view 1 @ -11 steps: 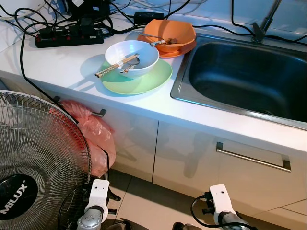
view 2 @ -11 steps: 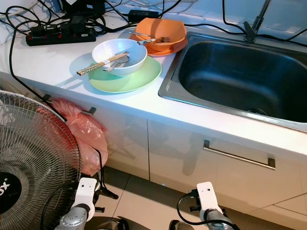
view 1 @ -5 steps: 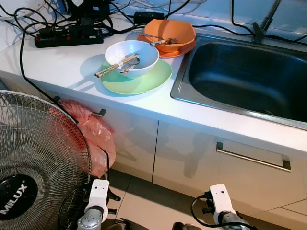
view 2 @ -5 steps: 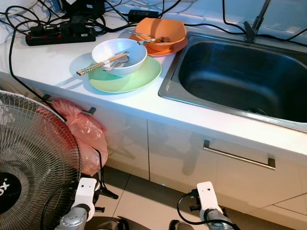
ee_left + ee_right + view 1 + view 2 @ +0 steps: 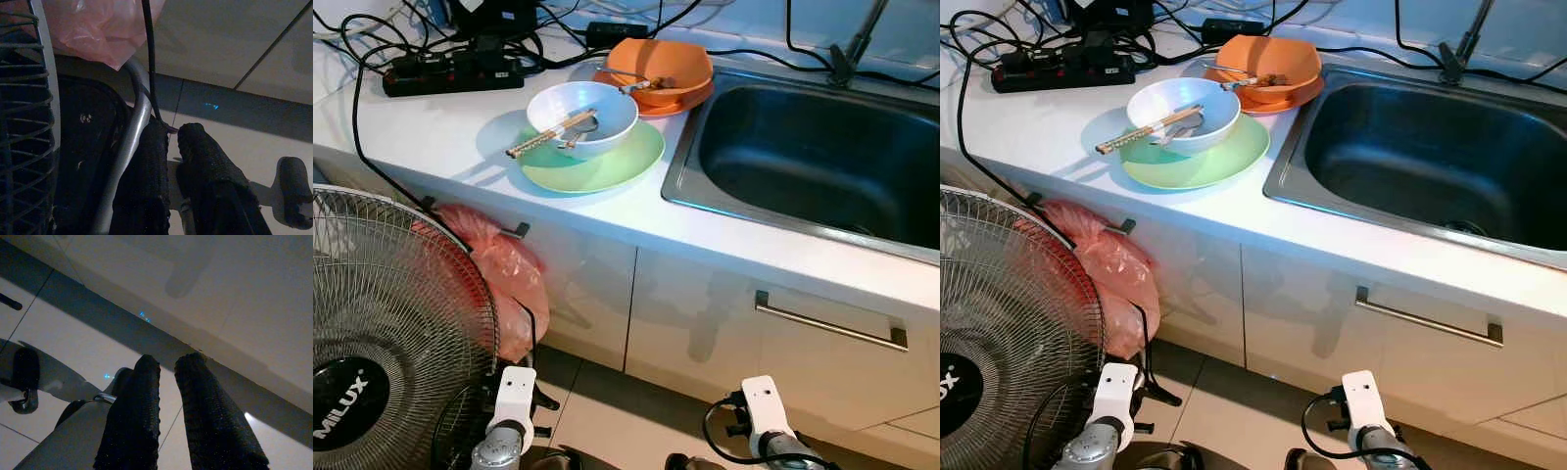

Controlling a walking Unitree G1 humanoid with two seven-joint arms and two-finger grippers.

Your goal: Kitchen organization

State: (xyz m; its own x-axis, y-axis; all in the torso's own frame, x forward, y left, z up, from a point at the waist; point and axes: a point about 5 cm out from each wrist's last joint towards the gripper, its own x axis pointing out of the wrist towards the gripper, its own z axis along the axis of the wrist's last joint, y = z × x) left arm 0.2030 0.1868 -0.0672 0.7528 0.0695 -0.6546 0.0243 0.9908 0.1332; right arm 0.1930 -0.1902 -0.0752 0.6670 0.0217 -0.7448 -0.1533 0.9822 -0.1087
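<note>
Now both arms hang low before cabinet. Left gripper (image 5: 168,134) fingers nearly closed, empty, beside fan (image 5: 382,333). Right gripper (image 5: 168,364) narrow, empty. White bowl (image 5: 582,116) with chopsticks (image 5: 550,133) on green plate (image 5: 597,162), left of sink (image 5: 813,162); orange bowl (image 5: 661,67) behind.

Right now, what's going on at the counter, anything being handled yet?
Nothing is being handled. The left hand and right hand hang low by the floor, fingers close together, holding nothing. On the counter, a white bowl with chopsticks sits on a green plate, an orange bowl behind it. The sink sits to their right.
</note>
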